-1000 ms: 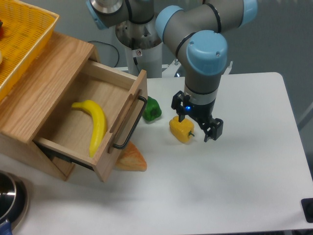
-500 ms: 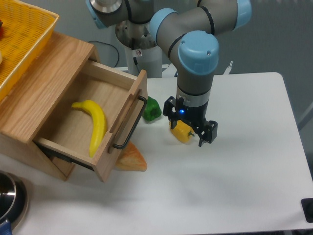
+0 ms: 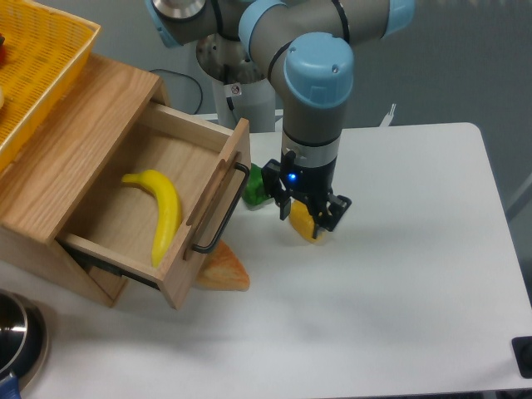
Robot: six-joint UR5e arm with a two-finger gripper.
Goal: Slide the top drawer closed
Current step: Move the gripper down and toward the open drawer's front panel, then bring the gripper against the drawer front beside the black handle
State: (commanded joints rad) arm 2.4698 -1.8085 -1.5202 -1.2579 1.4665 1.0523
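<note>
Pincer (image 3: 306, 218): fingers apart, well above the yellow pepper (image 3: 304, 224), gripping nothing.
Top drawer (image 3: 158, 212): wide open, just left of pincer.

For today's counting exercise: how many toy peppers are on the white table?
2. The green pepper lies beside the drawer handle; the yellow pepper sits right of it, partly hidden by the gripper. Others could be hidden.

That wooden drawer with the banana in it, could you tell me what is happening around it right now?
The light oak top drawer with the long black bar handle stands pulled wide out of its cabinet, with a yellow banana lying inside. The arm's black two-finger pincer hangs well above the white table just to the drawer's right, over a yellow toy pepper and near a green one. It is not touching the drawer. An orange wedge lies under the drawer's front corner.
</note>
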